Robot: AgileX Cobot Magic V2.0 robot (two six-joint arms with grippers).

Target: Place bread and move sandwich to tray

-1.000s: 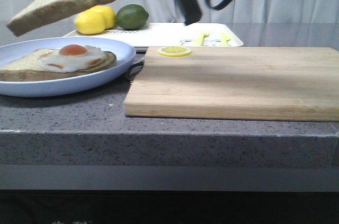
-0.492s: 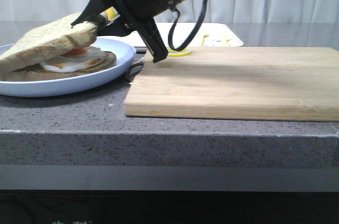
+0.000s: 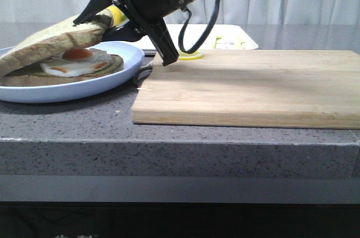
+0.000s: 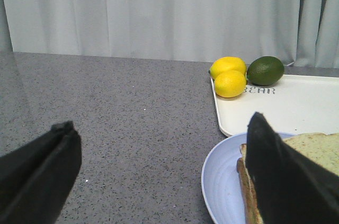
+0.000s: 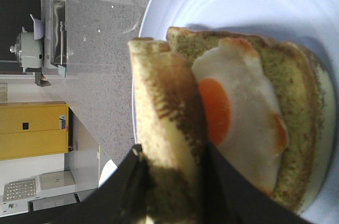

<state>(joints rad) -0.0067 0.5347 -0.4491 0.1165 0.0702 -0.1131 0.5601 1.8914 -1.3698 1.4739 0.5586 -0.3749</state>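
the bread (image 3: 53,38) now lies tilted over the sandwich (image 3: 67,64) on the light-blue plate (image 3: 121,52), its far-left end down on the lower slice and its right end propped up over the fried egg (image 5: 238,113). a second ago it hung high above the plate, clear of everything; half a second ago it had dropped almost onto the egg. since then the change is small: the gripped end has lifted slightly, so the yolk shows again under it. the placing step looks close to done, but not released.

the right gripper (image 3: 109,17) is opening around the bread's right edge, a finger on each face in the right wrist view (image 5: 172,192). the left gripper (image 4: 164,176) hangs with its fingers wide apart, holding nothing, just left of the plate.

the tray (image 3: 236,38) sits at the far side, behind the wooden cutting board (image 3: 253,86), with two lemons (image 4: 229,75) and a lime (image 4: 266,70) on its far-left corner. whether the bread sits square on the lower slice is hard to judge from here. my guess is that letting go fully comes next, then the plate goes to the tray.
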